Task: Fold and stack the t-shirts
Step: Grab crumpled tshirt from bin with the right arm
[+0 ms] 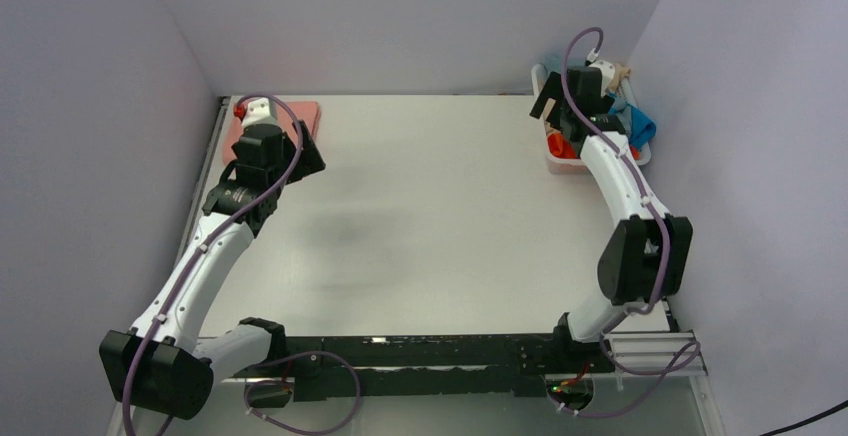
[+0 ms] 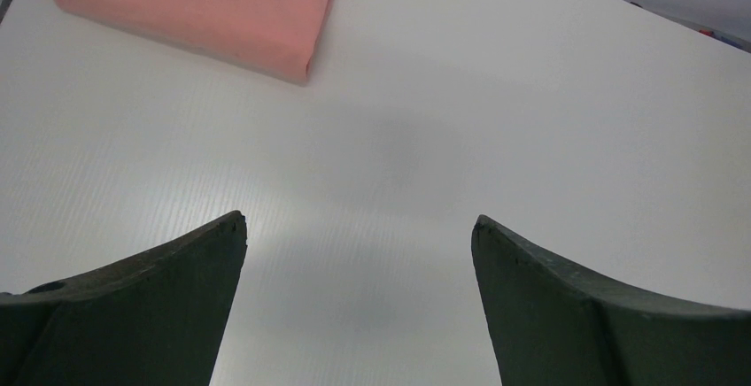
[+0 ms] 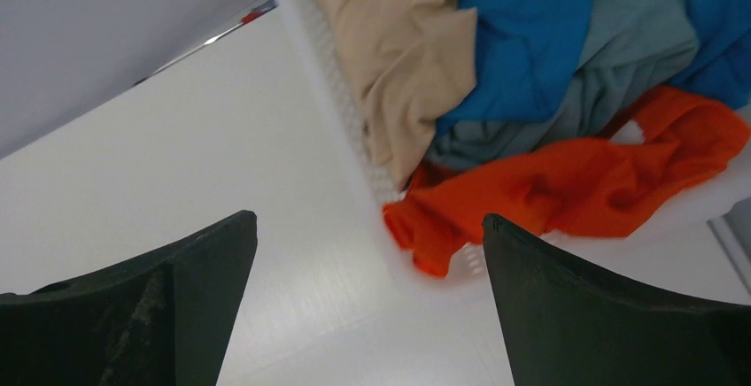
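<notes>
A folded salmon-pink t-shirt (image 1: 303,114) (image 2: 204,5) lies flat at the table's far left corner. My left gripper (image 1: 310,161) (image 2: 359,222) hovers just on the near side of it, open and empty over bare table. Crumpled t-shirts fill the white basket (image 1: 562,164) (image 3: 328,58) at the far right: a bright orange one (image 3: 576,182) inside the near end, a tan one (image 3: 398,41), a blue one (image 3: 531,32) and a grey-blue one (image 3: 611,58). My right gripper (image 1: 547,108) (image 3: 370,218) hangs open beside the basket's left rim, holding nothing.
The white table (image 1: 440,206) is bounded by walls at the back, left and right. The basket sits against the right wall. Both arm bases and a black rail (image 1: 430,351) run along the near edge.
</notes>
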